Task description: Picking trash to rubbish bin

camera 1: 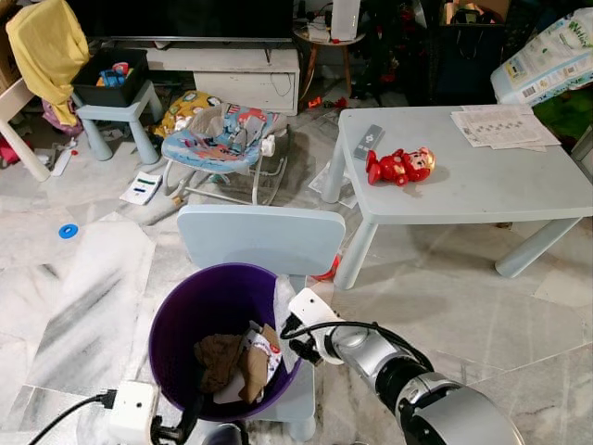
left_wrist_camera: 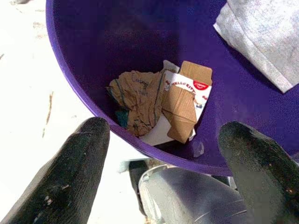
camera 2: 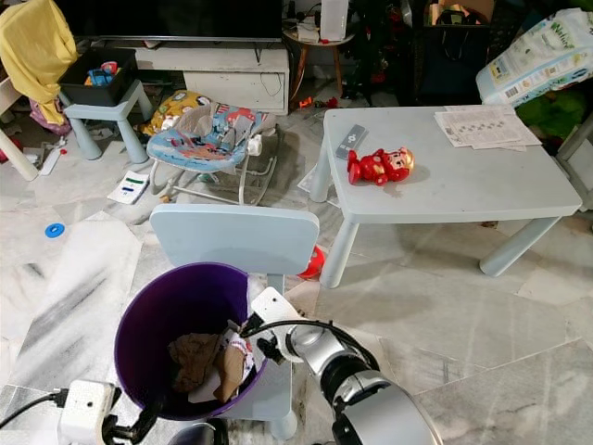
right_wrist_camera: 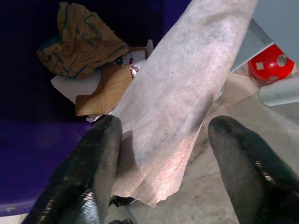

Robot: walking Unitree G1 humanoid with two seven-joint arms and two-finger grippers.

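Right at the rim of the round purple plastic rubbish bin (camera 1: 176,315), the right gripper (right_wrist_camera: 161,154) hangs with its two black fingers spread apart. A long grey tissue sheet (right_wrist_camera: 187,88) lies between them, against one finger (right_wrist_camera: 100,154) and clear of the other. Its long axis runs away from the gripper, the far end reaching up over the bin's edge and the near, ragged end down by the fingertips. In the head views the same sheet shows as a pale strip draped on the bin's right rim, beside the silver right arm (camera 1: 389,366).

Down inside the bin lie a crumpled brown paper bag (left_wrist_camera: 138,100) and a flattened white and brown carton (left_wrist_camera: 184,105), touching each other.

Over on the near side, the left gripper (left_wrist_camera: 163,154) looks into the bin, fingers wide apart, nothing between them.

The bin stands on a pale blue child's chair (camera 1: 264,236). Well apart, a red toy figure (camera 1: 398,167) lies on its side on the pale blue table (camera 1: 500,190).
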